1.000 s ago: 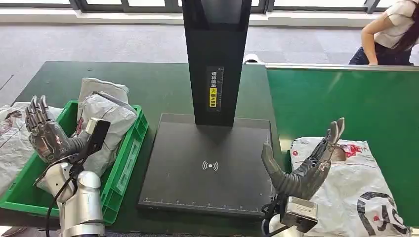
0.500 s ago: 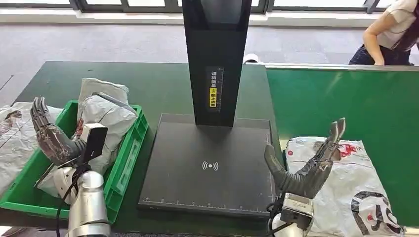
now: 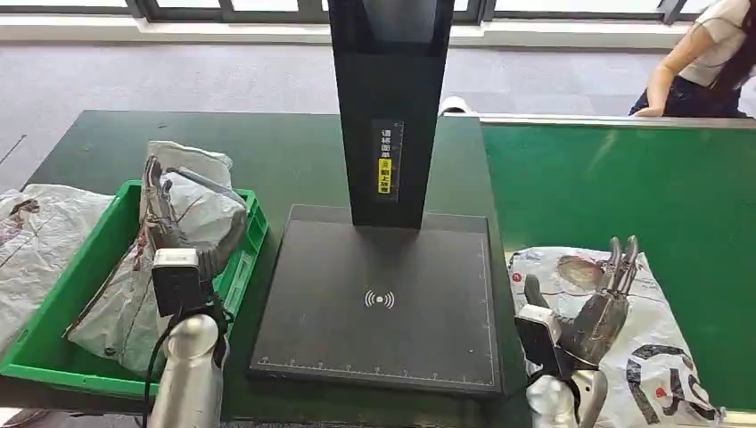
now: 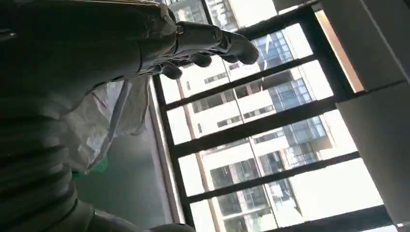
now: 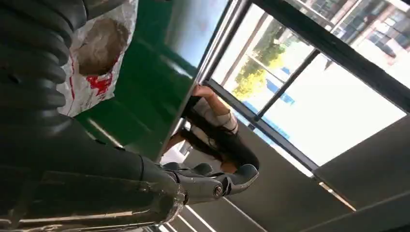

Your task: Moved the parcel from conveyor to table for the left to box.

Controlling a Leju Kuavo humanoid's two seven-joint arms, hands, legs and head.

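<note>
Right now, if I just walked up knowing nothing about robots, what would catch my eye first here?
Probably the tall black scanner stand rising from its flat black base in the middle of the dark table. To its left, a green crate holds crumpled grey parcels, with the robot's left hand above them. On the right, a white printed parcel lies on the green conveyor under the open right hand.
</note>
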